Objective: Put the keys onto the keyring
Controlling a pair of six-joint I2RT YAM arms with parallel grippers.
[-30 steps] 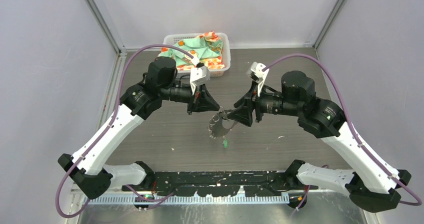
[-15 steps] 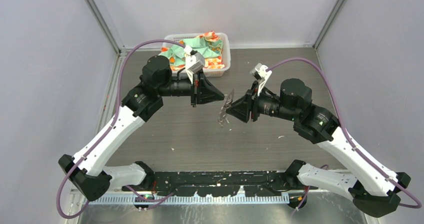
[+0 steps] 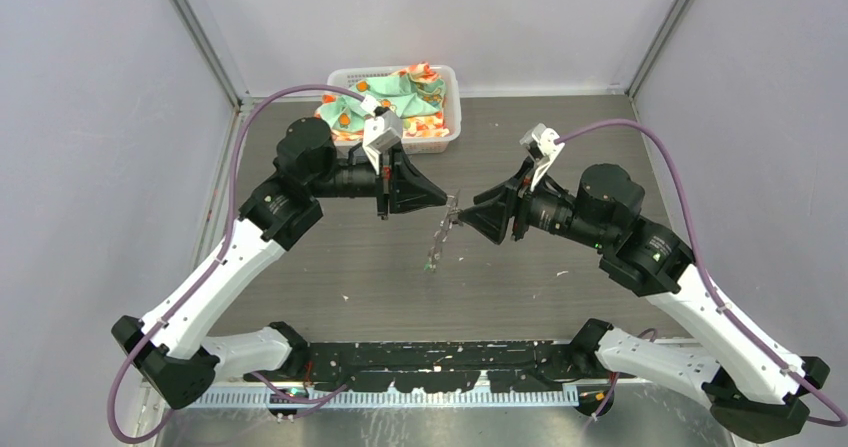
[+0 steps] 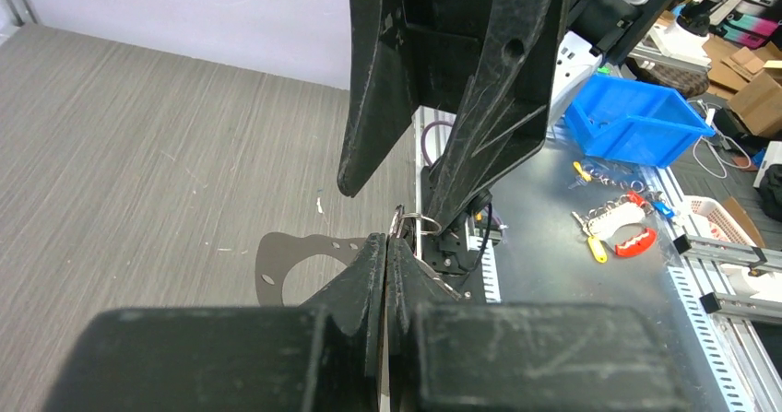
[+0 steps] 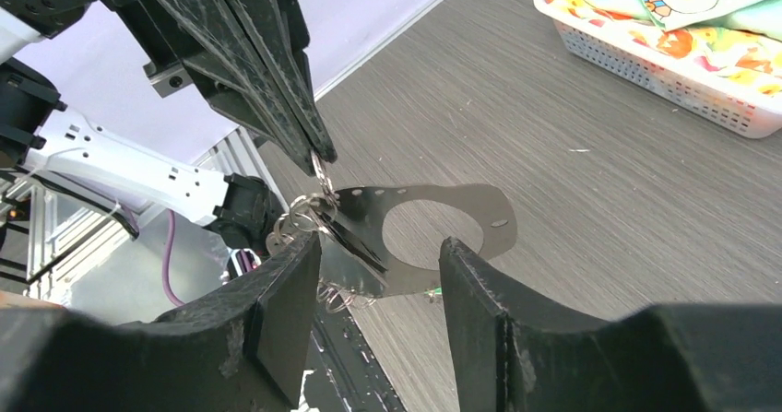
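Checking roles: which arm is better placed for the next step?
Probably right: the right gripper is open at the keyring and free. The left gripper is shut on the keyring's top, holding it up.

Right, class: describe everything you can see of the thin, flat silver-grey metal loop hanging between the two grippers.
The thin silver-grey metal loop is a flat sheet with one large round opening and small holes punched along its rim. It hangs in mid-air, with small wire rings clustered at one end. There the shut left gripper pinches one of them; the right gripper has its jaws apart beside it.
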